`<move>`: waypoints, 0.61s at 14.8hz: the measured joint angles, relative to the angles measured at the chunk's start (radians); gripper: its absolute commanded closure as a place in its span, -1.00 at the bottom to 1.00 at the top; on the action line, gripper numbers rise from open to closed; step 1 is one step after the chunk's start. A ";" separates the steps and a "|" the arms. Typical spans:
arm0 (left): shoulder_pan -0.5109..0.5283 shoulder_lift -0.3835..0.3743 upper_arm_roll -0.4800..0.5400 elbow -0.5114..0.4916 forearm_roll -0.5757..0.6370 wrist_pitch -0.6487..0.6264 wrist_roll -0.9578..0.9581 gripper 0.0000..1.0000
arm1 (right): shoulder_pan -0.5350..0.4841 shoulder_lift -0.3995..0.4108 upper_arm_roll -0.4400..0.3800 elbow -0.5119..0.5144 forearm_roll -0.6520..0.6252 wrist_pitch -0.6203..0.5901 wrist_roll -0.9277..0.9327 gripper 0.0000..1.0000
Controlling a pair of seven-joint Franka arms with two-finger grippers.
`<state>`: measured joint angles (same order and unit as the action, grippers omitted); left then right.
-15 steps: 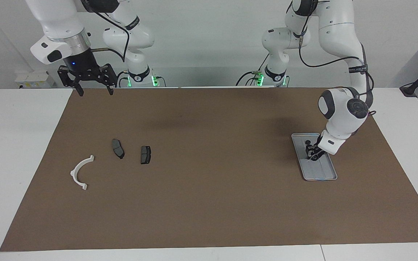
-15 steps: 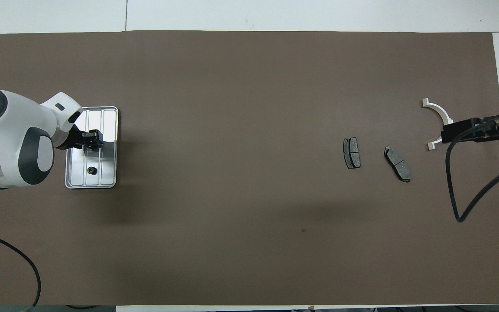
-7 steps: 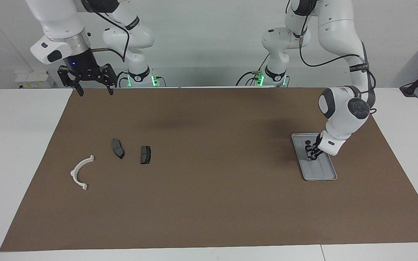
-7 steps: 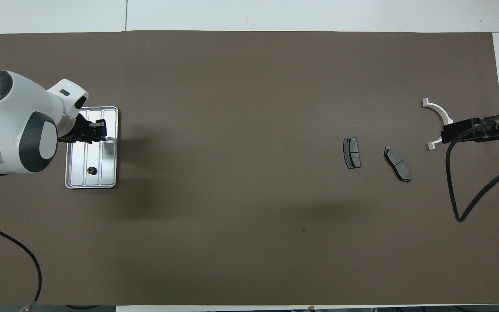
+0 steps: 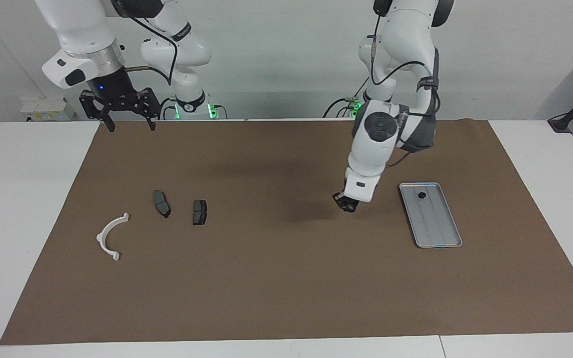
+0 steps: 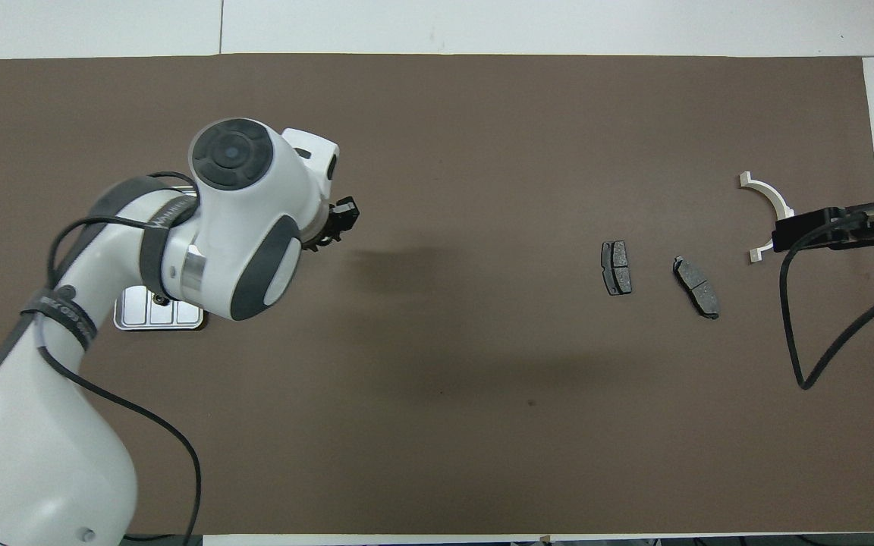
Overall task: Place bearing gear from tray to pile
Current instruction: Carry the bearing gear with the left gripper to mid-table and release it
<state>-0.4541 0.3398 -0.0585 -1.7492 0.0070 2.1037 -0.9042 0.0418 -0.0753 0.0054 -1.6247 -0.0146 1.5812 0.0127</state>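
Observation:
The silver-grey tray [image 5: 435,243] lies on the brown mat at the left arm's end, with one small dark bearing gear [image 5: 421,195] on the part nearest the robots. My left gripper [image 5: 344,203] hangs low over bare mat beside the tray, on the pile's side, shut on a small dark gear. In the overhead view it [image 6: 342,220] shows past the arm, which covers most of the tray [image 6: 156,322]. The pile is the white half-ring [image 5: 110,237] and two dark pads [image 5: 161,203] [image 5: 199,212]. My right gripper [image 5: 127,124] waits open, high over the pile's side of the mat.
The brown mat [image 5: 286,278] covers most of the white table. In the overhead view the half-ring [image 6: 771,201] and pads [image 6: 616,267] [image 6: 696,286] sit at the right arm's end, and a black cable [image 6: 793,334] hangs from the right arm.
My left gripper rose off the tray with a gear and swung sideways toward the pile, now over bare mat. One gear stays on the tray. The right arm has not moved.

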 measured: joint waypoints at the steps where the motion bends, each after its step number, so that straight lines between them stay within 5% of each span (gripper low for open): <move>1: -0.032 0.007 0.000 -0.002 0.000 0.031 -0.052 0.50 | 0.000 0.000 0.000 0.000 0.000 0.000 0.000 -1.00; 9: -0.092 0.062 0.006 -0.103 -0.001 0.207 -0.103 0.30 | 0.000 -0.005 0.000 -0.012 0.000 -0.002 0.000 -1.00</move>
<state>-0.5460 0.4013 -0.0523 -1.8519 0.0064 2.3107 -1.0067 0.0418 -0.0808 0.0054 -1.6366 -0.0146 1.5788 0.0127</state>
